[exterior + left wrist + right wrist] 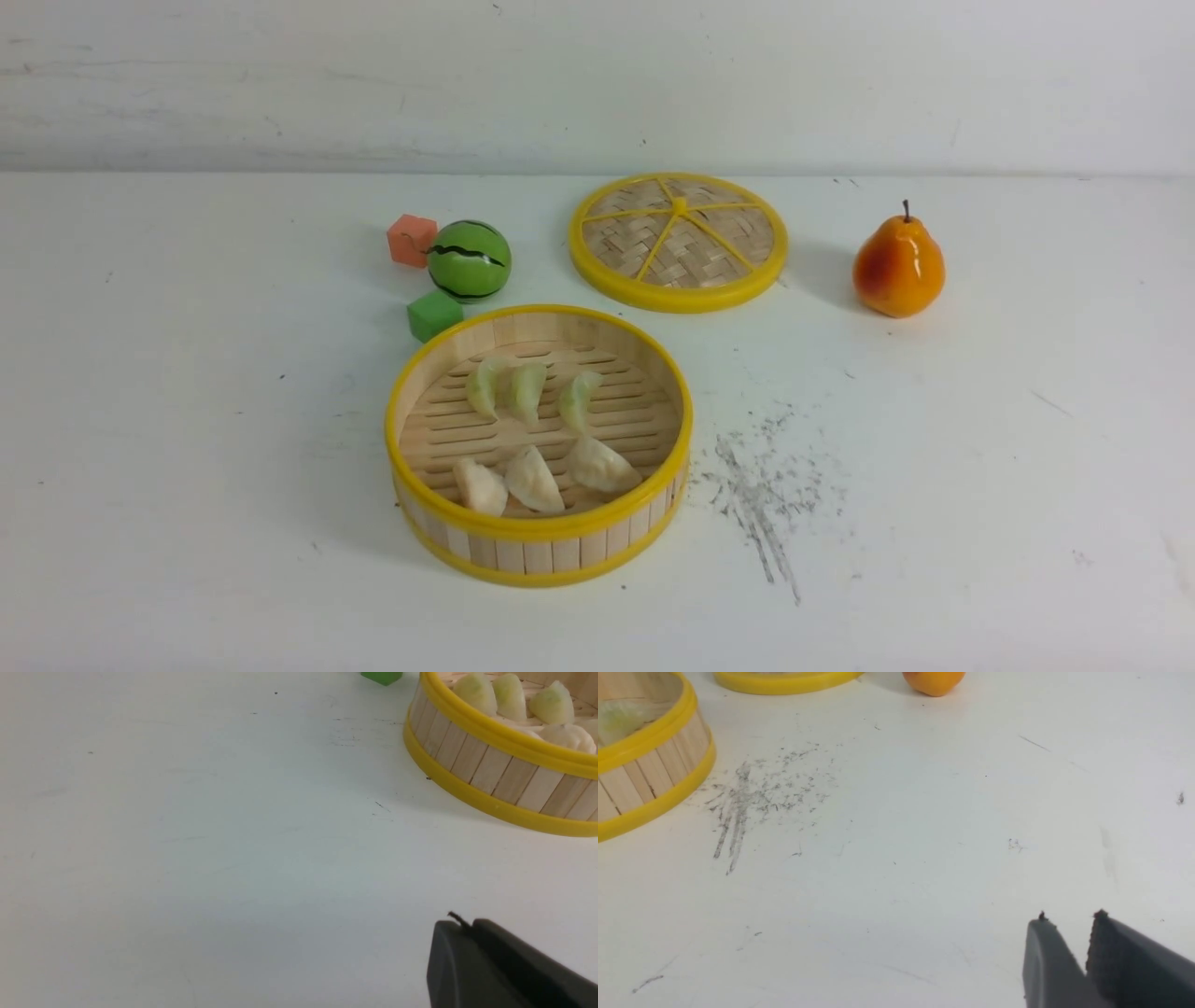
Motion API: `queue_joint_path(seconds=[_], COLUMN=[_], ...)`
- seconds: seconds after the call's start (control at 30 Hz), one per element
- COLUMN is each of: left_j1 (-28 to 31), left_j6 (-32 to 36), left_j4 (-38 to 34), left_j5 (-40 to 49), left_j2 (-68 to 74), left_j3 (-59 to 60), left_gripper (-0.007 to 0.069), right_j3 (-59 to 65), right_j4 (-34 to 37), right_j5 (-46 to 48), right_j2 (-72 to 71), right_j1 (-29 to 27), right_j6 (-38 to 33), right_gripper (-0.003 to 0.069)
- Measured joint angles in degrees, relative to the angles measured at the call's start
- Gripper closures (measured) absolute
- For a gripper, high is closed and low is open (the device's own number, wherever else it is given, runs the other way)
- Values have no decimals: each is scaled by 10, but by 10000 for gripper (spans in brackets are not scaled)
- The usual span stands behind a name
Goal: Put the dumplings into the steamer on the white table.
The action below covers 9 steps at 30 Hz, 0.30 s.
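Observation:
The steamer (pixel 540 546) stands mid-table on the white table (pixel 187 420). Inside it lie three pale green dumplings (pixel 527 390) at the back and three cream-white dumplings (pixel 534 479) at the front. Neither arm shows in the front view. In the left wrist view my left gripper (pixel 465 924) hovers over bare table, apart from the steamer (pixel 486 767), its fingers together with nothing between them. In the right wrist view my right gripper (pixel 1071 917) is open with a narrow empty gap, well away from the steamer (pixel 649 772).
Behind the steamer lies the flat woven lid (pixel 679 240). A pear (pixel 898 266) stands at the back right. A small watermelon ball (pixel 469 260), an orange cube (pixel 412 240) and a green cube (pixel 434 315) sit at the steamer's back left. Grey scuff marks (pixel 761 485) lie to its right.

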Motion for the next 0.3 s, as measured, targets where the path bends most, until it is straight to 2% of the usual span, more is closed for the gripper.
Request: queue_joint_path(seconds=[0.3], left_j1=[0], left_j6=[0], left_j4=[0], left_j5=[0], left_j2=[0], left_j3=[0], left_gripper=[594], right_j3=[0], right_j4=[0], right_j5=[0], right_j2=[0], right_j1=[0], right_j6=[0], right_gripper=[502])
